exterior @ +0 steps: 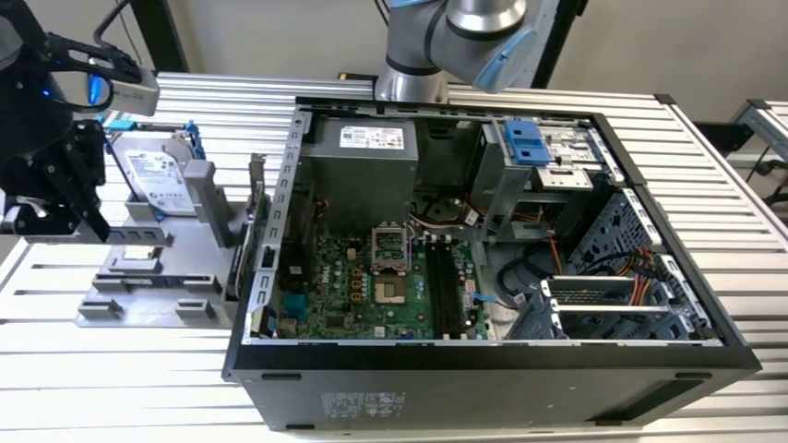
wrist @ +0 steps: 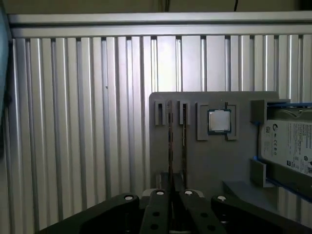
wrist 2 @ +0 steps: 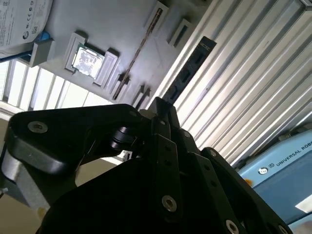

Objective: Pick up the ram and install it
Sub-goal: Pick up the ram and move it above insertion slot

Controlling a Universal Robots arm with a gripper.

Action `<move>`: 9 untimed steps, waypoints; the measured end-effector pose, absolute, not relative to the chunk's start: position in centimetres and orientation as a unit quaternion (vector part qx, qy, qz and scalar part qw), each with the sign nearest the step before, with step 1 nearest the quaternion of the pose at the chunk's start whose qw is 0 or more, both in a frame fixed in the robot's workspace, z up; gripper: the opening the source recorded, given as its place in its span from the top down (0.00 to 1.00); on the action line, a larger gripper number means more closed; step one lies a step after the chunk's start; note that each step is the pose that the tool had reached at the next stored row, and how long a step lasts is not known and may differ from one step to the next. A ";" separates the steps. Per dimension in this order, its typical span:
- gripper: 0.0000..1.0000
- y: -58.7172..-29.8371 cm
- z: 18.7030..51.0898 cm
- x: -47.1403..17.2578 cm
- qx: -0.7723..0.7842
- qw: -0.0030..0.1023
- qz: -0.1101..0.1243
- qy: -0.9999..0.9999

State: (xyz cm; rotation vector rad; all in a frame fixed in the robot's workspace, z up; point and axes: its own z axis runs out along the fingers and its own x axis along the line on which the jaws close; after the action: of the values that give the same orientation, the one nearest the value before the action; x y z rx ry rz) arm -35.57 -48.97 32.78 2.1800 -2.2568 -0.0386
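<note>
Looking at the second wrist view, we see the gripper [wrist 2: 158, 105] clenched on the ram [wrist 2: 187, 73], a dark narrow stick that juts from the fingertips over the gray tray [exterior: 148, 309]. That tray holds a second stick [wrist: 184, 141] standing on edge in its slot, a square processor chip [wrist: 219, 121] in a pocket, and the hard drive [exterior: 161, 180] in its blue frame. We find the open computer case [exterior: 493, 355] just beside the tray, its motherboard [exterior: 369, 286] exposed.
</note>
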 end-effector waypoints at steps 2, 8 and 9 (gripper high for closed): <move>1.00 -49.0 33.1 -35.6 0.695 0.002 -0.012 -0.719; 1.00 -49.0 34.1 -35.6 0.695 0.002 -0.012 -0.719; 1.00 -49.0 34.3 -35.6 0.695 0.002 -0.012 -0.719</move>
State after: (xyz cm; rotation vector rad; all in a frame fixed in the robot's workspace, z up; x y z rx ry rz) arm -35.58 -48.95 34.29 2.1799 -2.2567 -0.0387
